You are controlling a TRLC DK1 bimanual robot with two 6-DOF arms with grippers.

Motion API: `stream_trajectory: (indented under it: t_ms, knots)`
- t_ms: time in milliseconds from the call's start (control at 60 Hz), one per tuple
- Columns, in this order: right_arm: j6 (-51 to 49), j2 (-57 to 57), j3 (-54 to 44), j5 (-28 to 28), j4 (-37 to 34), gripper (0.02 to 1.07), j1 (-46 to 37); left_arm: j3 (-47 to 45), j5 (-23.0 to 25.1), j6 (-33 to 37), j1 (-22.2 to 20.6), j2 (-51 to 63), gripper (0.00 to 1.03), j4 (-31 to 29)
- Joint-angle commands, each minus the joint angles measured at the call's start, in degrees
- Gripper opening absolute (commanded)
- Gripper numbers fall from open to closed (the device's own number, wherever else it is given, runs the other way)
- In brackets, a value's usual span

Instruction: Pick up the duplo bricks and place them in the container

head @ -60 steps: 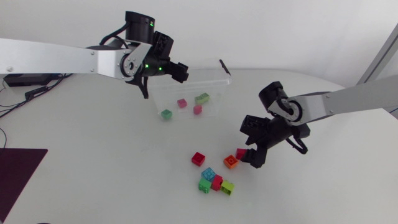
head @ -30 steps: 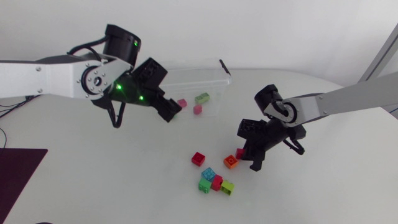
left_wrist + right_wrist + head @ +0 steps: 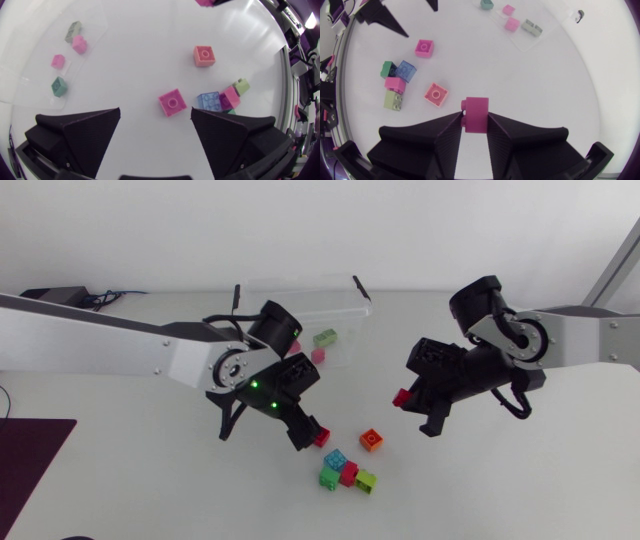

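Right claw (image 3: 476, 125) lifted red brick (image 3: 402, 397); left claw (image 3: 155, 110) swung down.

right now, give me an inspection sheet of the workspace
surface: white table, no spills visible
job's things: container holds four bricks; red brick, orange brick and cluster of four loose on the table
clutter: dark mat at the table's left edge
grippers: left gripper open, red brick ahead between its fingers; right gripper shut on held brick
cables: black loop by left wrist, another by right wrist
surroundings: white wall behind the table, grey metal post at the right
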Motion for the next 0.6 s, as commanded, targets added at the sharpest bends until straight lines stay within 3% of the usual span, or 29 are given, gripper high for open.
stream_trajectory:
  t_ms: [0,250,583]
  knots:
    - [1.97,-1.64,0.05,-0.53,-1.28,0.33,-0.26,1.84,-1.39,-3.2,-2.05,3.03,0.97,-2.21]
    - [3.81,-3.23,-0.65,-0.79,-1.36,0.33,0.7,8.95,-4.64,-8.12,-4.07,7.6,0.91,-8.36]
    - [6.36,-5.6,2.51,-1.14,-1.89,0.33,0.62,16.95,-4.64,-13.57,-4.07,14.9,0.81,-15.3]
